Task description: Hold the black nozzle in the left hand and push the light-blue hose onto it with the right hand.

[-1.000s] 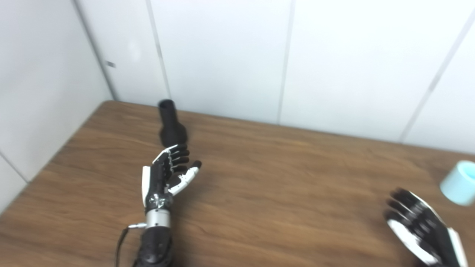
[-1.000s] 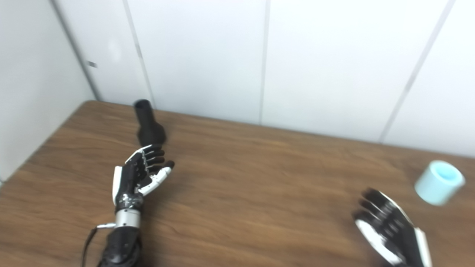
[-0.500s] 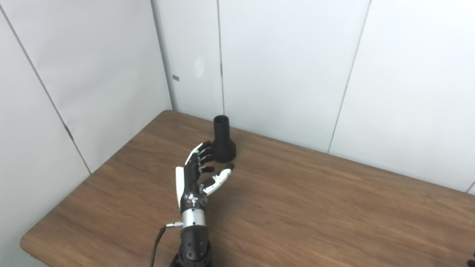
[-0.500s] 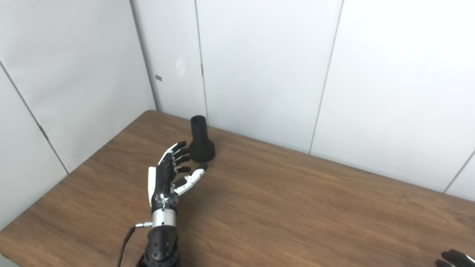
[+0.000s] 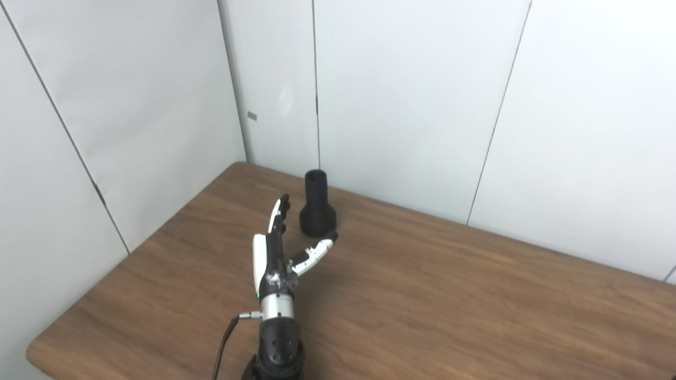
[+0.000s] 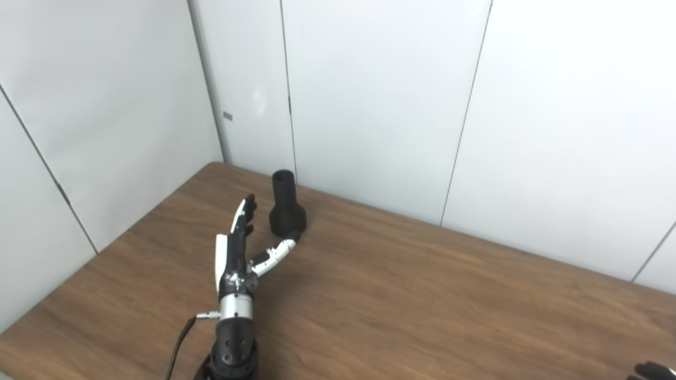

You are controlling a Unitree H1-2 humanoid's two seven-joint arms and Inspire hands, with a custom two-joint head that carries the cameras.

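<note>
Left eye view: at lower left of centre the left hand [image 5: 272, 253] stands edge-on above the wooden table [image 5: 449, 295], its fingers [image 5: 279, 214] stretched out straight and the thumb [image 5: 317, 248] splayed to the right. It is wide open and holds nothing. The thumb tip lies just beside the foot of the black nozzle [image 5: 317, 206], perhaps touching it; the frames do not settle that. The fingers reach up along the nozzle's left side with a gap between.

The nozzle stands upright just right of the hand, near the far edge of the table and close to the white wall panels [image 5: 401, 95], its narrow open neck on top and its flared base on the wood. It looks like hard moulded plastic: probably light, stiff and a little smooth, so it should not deform under a grip but could skid or tip if nudged low down. The wide base seems the best place to take hold, fingers on one side and thumb on the other, leaving the neck free for the hose.

At the bottom right corner of the right eye view only a dark sliver of the right hand [image 6: 655, 370] shows; whether it is open or closed cannot be told. The light-blue hose is not in view.
</note>
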